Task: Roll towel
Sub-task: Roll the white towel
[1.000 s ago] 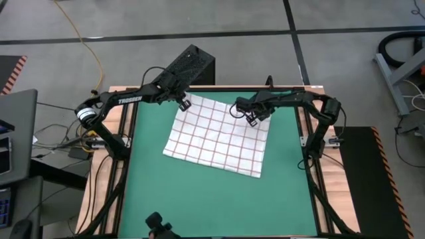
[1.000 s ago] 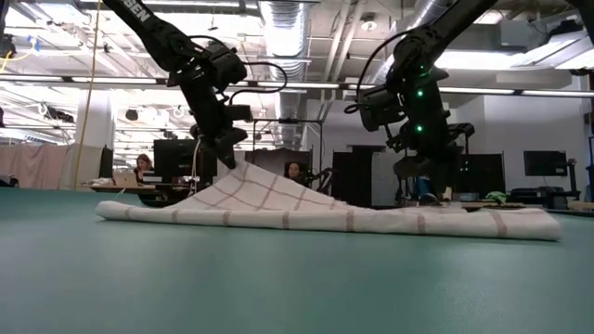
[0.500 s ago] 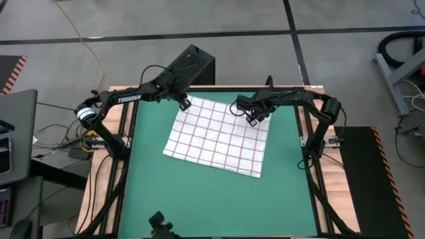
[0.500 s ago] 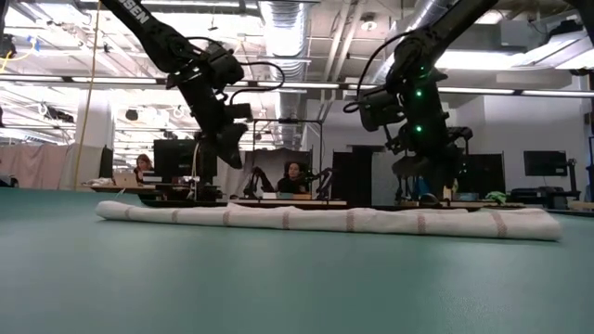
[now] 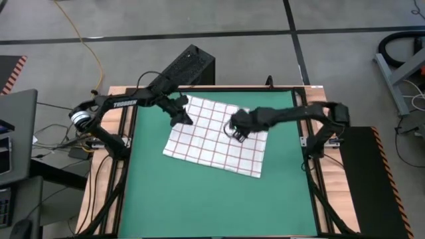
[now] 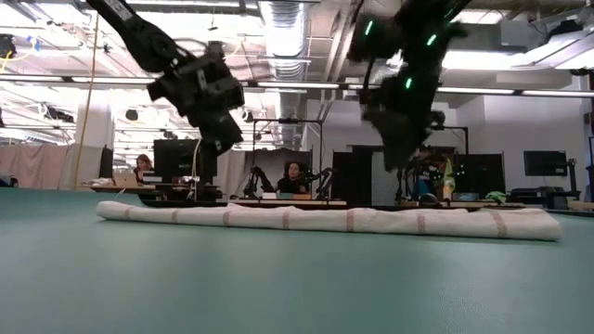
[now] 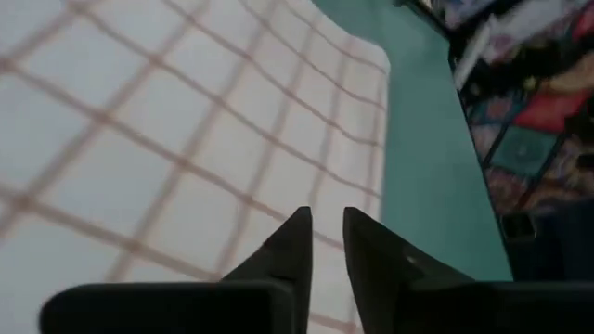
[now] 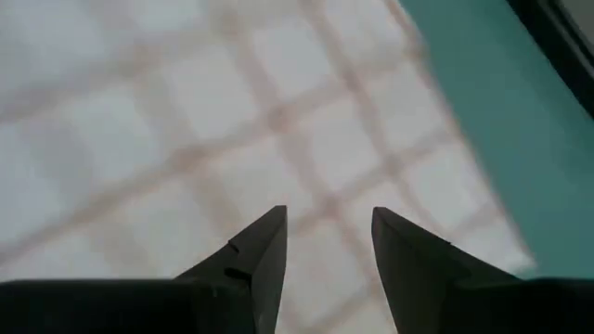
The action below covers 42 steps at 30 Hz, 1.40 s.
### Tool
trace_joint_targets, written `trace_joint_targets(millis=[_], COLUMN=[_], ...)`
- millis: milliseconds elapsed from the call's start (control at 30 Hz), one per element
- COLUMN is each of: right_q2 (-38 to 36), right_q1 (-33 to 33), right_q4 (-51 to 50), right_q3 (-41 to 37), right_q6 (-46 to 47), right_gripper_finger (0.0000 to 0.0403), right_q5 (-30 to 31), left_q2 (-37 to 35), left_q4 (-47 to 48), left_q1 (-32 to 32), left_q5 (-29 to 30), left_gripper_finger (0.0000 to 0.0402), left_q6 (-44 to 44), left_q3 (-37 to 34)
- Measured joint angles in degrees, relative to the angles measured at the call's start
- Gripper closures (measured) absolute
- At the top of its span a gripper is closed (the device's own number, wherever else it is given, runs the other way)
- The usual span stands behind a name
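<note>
The towel (image 5: 216, 139), white with thin red check lines, lies spread flat on the green mat (image 5: 199, 199), turned a little askew; in the low view the towel (image 6: 325, 220) is a low strip. My left gripper (image 5: 182, 118) hovers over its far left part, its fingers (image 7: 302, 232) a narrow gap apart with nothing between them. My right gripper (image 5: 236, 131) hovers open over the towel's right middle, and checked cloth (image 8: 186, 111) fills its wrist view. In the low view both grippers (image 6: 221, 148) (image 6: 399, 158) hang clear above the cloth.
A black box (image 5: 189, 66) stands just beyond the table's far edge. The wooden table frame (image 5: 319, 172) borders the mat. The near half of the mat is bare green. People sit at desks (image 6: 144, 167) in the room behind.
My left gripper has let go of the towel's far left corner, which has dropped flat. It has then turned and moved toward the near side over the cloth. My right gripper has swung toward the table's left and near side, rising a little, to above the towel's right middle.
</note>
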State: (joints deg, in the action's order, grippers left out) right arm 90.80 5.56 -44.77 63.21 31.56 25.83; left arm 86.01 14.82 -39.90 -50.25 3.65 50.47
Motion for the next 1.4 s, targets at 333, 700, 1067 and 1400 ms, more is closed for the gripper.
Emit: trace_joint_targets(millis=[333,700,1067,1400], right_q2=[-9.89,-1.4,7.95,8.53], right_q1=[-24.69,-33.97,-40.23,-40.65], right_q4=[27.77,33.69,34.86,34.29], right_q3=[-21.55,-23.74,-23.58,-23.63], right_q6=[13.99,25.3,40.53,41.93], right_gripper_finger=[0.0266,0.0314,0.032,0.032], right_q5=[3.79,10.18,13.05,12.8], left_q2=[-18.23,-24.04,-24.03,-24.03], left_q4=[-14.48,-35.06,-34.82,-35.4], left_q1=[15.28,24.55,29.64,29.66], left_q5=[18.86,34.14,45.23,47.51], left_gripper_finger=[0.04,0.0401,0.0402,0.0401], left_q6=[-5.19,-18.39,-18.51,-21.76], left_q3=[-17.9,-35.12,-38.89,-43.85])
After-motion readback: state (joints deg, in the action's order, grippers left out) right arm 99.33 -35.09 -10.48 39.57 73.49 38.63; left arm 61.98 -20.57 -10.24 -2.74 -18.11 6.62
